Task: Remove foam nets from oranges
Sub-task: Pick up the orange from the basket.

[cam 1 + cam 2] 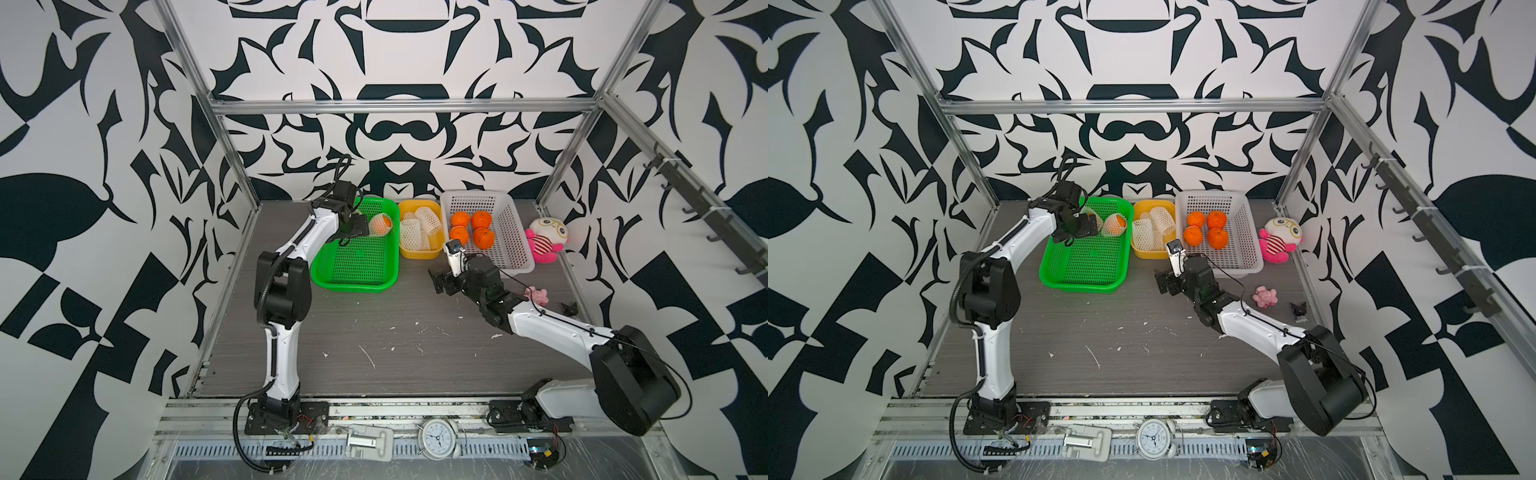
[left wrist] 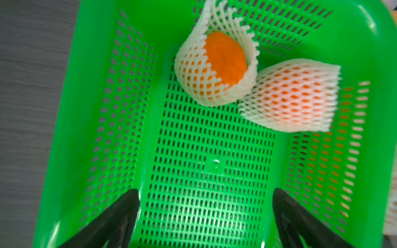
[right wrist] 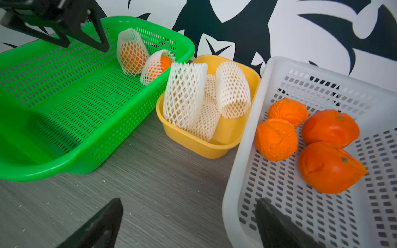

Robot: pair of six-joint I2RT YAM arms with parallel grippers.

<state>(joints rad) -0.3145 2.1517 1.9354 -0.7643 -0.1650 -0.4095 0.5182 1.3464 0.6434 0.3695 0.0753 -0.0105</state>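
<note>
Two oranges still in foam nets lie at the far end of the green basket (image 1: 357, 266). One netted orange (image 2: 223, 62) shows bare peel at its net's mouth; the other netted orange (image 2: 294, 96) does too. My left gripper (image 2: 205, 191) hangs open and empty over the basket floor, short of them. Several bare oranges (image 3: 277, 139) lie in the white basket (image 3: 234, 182). Empty foam nets (image 3: 184, 96) are stacked in the yellow tub (image 3: 204, 148). My right gripper (image 3: 189, 200) is open and empty, low over the table at the white basket's near corner.
A plush doll (image 1: 546, 237) sits right of the white basket, with a small pink toy (image 1: 538, 295) and a small black object (image 1: 569, 308) nearer the front. An alarm clock (image 1: 438, 438) stands on the front rail. Aluminium posts frame the table.
</note>
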